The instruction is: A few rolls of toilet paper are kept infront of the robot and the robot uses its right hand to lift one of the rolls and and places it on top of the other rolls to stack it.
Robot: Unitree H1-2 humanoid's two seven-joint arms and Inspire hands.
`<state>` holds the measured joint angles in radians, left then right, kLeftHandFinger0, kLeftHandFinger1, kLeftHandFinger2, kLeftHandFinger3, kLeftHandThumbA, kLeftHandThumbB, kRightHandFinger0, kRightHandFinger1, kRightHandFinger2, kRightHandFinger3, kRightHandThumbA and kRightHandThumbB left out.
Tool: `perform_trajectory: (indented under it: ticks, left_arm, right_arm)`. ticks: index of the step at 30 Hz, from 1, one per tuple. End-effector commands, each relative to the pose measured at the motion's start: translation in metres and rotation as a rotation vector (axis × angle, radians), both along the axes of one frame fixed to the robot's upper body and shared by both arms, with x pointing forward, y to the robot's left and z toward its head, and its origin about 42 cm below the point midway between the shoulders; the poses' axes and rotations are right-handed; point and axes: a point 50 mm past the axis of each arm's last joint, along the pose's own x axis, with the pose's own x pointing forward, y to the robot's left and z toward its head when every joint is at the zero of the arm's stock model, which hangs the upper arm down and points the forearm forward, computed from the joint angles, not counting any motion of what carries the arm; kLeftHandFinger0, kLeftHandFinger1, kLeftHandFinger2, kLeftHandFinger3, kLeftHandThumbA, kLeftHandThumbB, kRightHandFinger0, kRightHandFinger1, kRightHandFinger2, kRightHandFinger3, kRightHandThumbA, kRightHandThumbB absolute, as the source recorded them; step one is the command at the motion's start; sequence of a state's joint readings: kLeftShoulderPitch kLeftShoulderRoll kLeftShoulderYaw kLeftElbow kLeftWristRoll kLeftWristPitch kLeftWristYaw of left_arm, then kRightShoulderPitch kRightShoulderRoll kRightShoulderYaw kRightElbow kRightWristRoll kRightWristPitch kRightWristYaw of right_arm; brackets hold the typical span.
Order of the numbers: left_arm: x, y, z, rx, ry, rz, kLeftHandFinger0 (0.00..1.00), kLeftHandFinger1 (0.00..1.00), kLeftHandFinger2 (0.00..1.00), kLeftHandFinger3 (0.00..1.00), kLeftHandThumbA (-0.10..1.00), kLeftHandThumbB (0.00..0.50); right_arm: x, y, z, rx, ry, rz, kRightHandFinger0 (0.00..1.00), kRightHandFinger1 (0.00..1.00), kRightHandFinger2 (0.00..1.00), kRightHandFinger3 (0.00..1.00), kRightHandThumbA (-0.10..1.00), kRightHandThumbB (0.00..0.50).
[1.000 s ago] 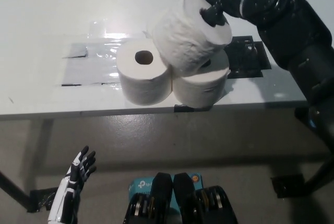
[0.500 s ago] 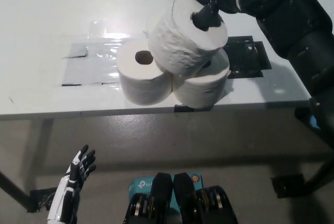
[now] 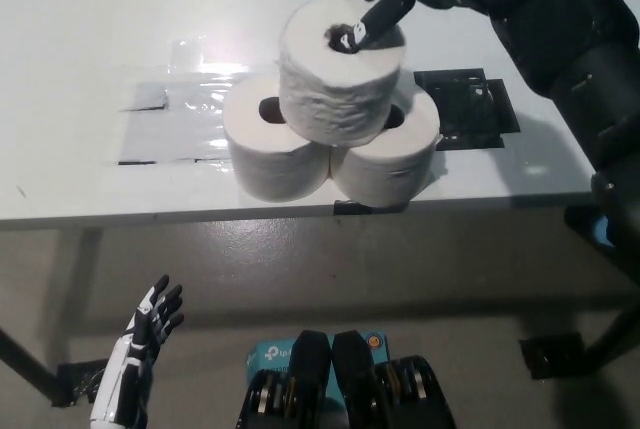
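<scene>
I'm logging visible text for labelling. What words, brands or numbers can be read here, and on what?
"tp": white letters, probably a cut-off logo, on the teal box at the bottom edge; the rest is hidden.
Toilet paper rolls, table, black mat: no text to read.

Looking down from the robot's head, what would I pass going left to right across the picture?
White left hand → left roll → top roll → right roll → black right arm.

Two white toilet rolls (image 3: 275,149) stand side by side (touching) near the desk (image 3: 90,69) front edge. A third roll (image 3: 335,84) sits upright atop both, core hole upward.
</scene>
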<state>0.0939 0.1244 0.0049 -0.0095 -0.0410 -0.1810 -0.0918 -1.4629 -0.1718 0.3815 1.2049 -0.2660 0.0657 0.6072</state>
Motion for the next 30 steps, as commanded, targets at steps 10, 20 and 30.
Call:
perform_trajectory:
  ticks: [10, 20, 30]
  left_arm:
    - [0.000, 0.001, 0.010, 0.011, -0.042, -0.021, 1.00, 1.00, 1.00, 1.00, 1.00, 0.108]
    - [0.002, 0.001, 0.011, 0.007, -0.046, -0.020, 1.00, 1.00, 1.00, 1.00, 1.00, 0.096]
    - [0.017, 0.005, 0.020, 0.012, -0.067, -0.024, 1.00, 1.00, 1.00, 1.00, 1.00, 0.113]
  right_arm:
    - [-0.002, 0.021, 0.071, 0.010, -0.187, -0.028, 1.00, 1.00, 1.00, 1.00, 0.94, 0.323]
    - [-0.017, -0.014, 0.164, 0.438, -0.516, -0.048, 1.00, 1.00, 1.00, 1.00, 1.00, 0.381]
    - [-0.108, -0.148, 0.245, 0.868, -0.964, -0.039, 1.00, 1.00, 1.00, 1.00, 1.00, 0.337]
